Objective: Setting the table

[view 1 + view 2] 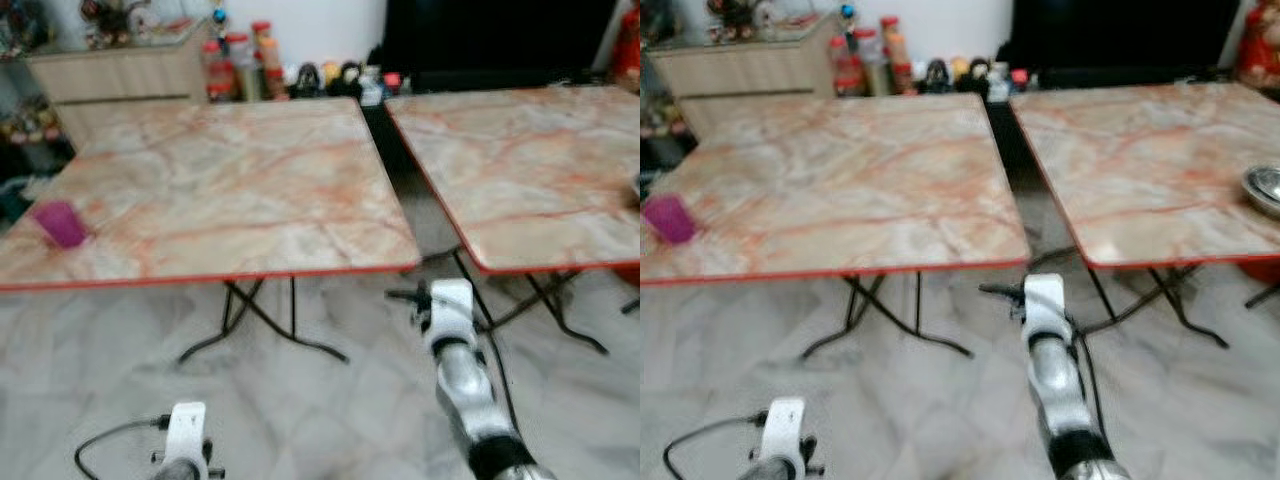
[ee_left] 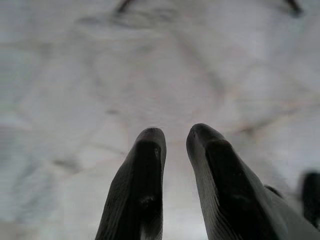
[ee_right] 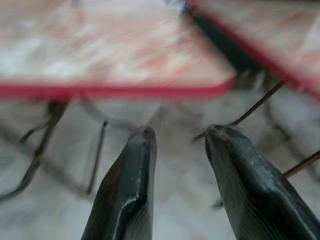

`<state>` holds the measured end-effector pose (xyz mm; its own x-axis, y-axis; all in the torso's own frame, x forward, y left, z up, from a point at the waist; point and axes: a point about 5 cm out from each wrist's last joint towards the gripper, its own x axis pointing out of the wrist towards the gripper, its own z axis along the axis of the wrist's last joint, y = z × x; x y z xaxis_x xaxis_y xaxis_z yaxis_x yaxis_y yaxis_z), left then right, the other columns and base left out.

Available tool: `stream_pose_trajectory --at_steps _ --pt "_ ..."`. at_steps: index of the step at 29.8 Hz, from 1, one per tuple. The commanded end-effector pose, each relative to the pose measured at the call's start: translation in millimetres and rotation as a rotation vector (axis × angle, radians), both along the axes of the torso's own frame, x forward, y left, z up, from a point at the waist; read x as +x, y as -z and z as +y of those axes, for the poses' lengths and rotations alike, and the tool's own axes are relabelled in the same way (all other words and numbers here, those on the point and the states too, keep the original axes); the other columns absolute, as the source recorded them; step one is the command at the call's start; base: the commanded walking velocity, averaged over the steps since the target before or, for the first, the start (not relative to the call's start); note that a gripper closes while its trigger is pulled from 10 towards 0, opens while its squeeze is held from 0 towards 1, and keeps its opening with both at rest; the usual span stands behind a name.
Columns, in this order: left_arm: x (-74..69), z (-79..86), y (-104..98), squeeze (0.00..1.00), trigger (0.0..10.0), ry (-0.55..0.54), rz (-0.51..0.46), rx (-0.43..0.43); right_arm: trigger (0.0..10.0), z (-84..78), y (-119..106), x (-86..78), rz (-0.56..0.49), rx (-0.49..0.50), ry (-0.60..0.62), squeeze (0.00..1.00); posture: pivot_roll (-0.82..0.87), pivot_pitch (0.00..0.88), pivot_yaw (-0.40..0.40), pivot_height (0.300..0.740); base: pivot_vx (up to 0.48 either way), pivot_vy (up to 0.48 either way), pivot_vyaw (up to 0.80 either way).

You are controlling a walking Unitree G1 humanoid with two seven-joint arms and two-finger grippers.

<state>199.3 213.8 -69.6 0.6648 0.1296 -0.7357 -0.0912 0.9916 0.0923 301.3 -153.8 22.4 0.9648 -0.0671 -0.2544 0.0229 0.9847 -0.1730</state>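
Two marble-top tables [image 1: 230,190] [image 1: 530,170], one purple cup [image 1: 62,223], one metal bowl [image 1: 1264,188]

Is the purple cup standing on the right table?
No, the purple cup stands on the left table, near its front left edge.

Bottles [image 1: 238,62] and small figurines [image 1: 330,76] line the far wall between a wooden cabinet [image 1: 120,75] on the left and a black screen [image 1: 500,35] on the right. Pale marbled floor [image 1: 320,400] spreads across the near ground.
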Motion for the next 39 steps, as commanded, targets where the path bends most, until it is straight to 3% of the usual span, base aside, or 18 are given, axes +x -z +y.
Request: stream_pose_trajectory --at_steps 1,3,7,14,23,39 --pt "1.1 -4.4 0 0.00 10.0 -0.006 -0.001 -0.016 10.0 -16.4 14 -10.4 0.078 -0.008 0.042 0.00 -0.08 0.000 0.051 0.728 0.000 0.480 0.00" --pt "1.1 -4.4 0 0.00 10.0 -0.005 -0.001 -0.016 10.0 -18.9 21 -15.0 0.111 -0.012 0.047 0.00 -0.08 0.000 0.053 0.728 0.000 0.480 0.00" --pt "1.0 -3.8 0 0.00 10.0 -0.004 0.000 -0.014 10.0 -30.9 50 -41.8 0.267 0.022 0.095 0.00 -0.07 0.000 0.059 0.728 0.000 0.480 0.00" --pt "2.0 -3.3 0 0.00 10.0 -0.003 -0.002 -0.011 10.0 -34.9 89 -89.5 0.528 0.082 0.126 0.00 -0.06 0.000 0.058 0.728 0.000 0.480 0.00" --pt "2.6 -2.7 -1 0.00 10.0 -0.004 -0.003 -0.009 10.0 -32.1 99 -104.7 0.603 0.108 0.132 0.00 -0.06 0.000 0.057 0.728 0.000 0.480 0.00" --pt "4.0 -5.1 -1 0.00 10.0 0.004 -0.013 -0.017 10.0 -30.2 101 -107.4 0.630 0.122 0.129 0.00 -0.06 0.000 0.054 0.728 0.000 0.000 0.00"
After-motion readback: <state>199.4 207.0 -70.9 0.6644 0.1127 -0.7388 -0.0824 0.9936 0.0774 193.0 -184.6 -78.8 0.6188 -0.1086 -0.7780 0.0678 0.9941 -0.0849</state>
